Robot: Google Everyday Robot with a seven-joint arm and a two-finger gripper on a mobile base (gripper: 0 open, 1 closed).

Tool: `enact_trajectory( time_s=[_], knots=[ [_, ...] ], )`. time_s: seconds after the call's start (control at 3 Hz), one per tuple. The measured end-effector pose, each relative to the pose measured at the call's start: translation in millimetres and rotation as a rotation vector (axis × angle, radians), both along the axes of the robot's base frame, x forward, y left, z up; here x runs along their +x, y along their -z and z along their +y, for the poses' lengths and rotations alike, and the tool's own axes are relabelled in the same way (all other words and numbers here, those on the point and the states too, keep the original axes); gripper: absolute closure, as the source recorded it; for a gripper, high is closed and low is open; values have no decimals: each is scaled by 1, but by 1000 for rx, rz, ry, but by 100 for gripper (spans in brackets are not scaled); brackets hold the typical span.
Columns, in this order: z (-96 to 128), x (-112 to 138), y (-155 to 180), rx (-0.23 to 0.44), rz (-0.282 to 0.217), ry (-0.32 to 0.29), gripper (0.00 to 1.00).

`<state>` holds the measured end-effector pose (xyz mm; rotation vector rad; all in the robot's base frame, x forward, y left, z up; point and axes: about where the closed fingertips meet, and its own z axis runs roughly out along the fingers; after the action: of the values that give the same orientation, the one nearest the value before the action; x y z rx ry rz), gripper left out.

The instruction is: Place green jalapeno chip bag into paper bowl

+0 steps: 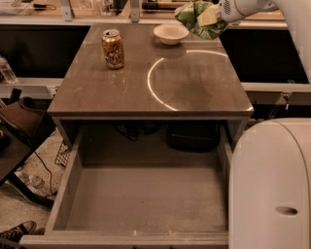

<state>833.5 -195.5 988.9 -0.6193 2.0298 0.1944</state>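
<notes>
The green jalapeno chip bag [198,19] is crumpled shiny green foil, held in the air at the top right of the camera view. My gripper [216,14] is shut on it, reaching in from the right on a white arm. The paper bowl [170,33] is a small off-white bowl on the far part of the table, just left of and below the bag. The bag hangs a little above and to the right of the bowl, not touching it.
A gold-brown drink can [112,48] stands upright on the table's far left. The brown table [121,92] carries a bright ring-shaped light reflection. An open drawer [146,199] gapes below the front edge. My white arm [272,189] fills the lower right.
</notes>
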Motion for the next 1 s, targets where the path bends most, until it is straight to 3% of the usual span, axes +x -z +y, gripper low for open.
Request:
enact_trajectory(
  time_s=[0.67, 1.0],
  knots=[
    [53, 63, 10, 123, -47, 54, 100],
    [77, 85, 18, 135, -50, 79, 100]
  ],
)
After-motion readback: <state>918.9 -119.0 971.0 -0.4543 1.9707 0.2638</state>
